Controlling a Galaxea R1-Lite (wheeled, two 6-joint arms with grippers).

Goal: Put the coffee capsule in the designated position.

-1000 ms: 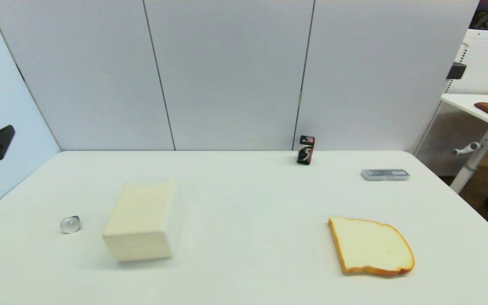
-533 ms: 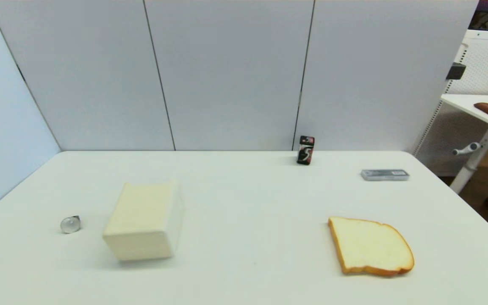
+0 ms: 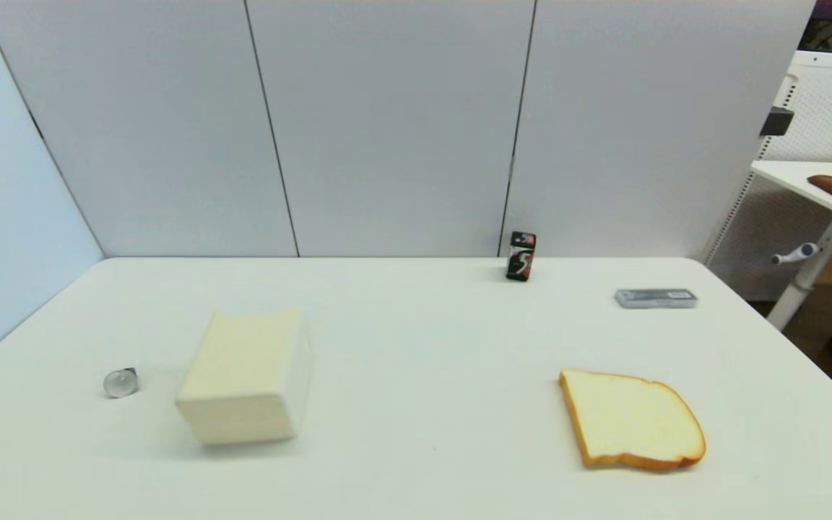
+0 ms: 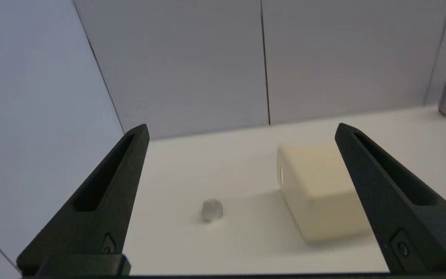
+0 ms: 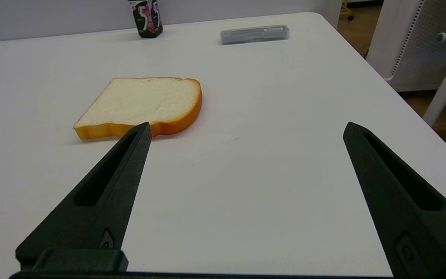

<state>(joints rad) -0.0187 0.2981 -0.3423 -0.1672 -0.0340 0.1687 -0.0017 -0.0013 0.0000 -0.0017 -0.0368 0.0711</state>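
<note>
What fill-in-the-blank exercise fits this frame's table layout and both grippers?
1. The coffee capsule lies to the robot's ____ of the cream block.
2. The bread slice lies ____ on the table.
3. The left gripper and right gripper both have their fingers ____.

Missing words: left; flat; open

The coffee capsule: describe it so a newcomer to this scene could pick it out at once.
Start at the white table and find the big cream block on its left half. Just left of that block, apart from it, lies the coffee capsule. It is by far the smallest thing there, with a round shiny silver face.
</note>
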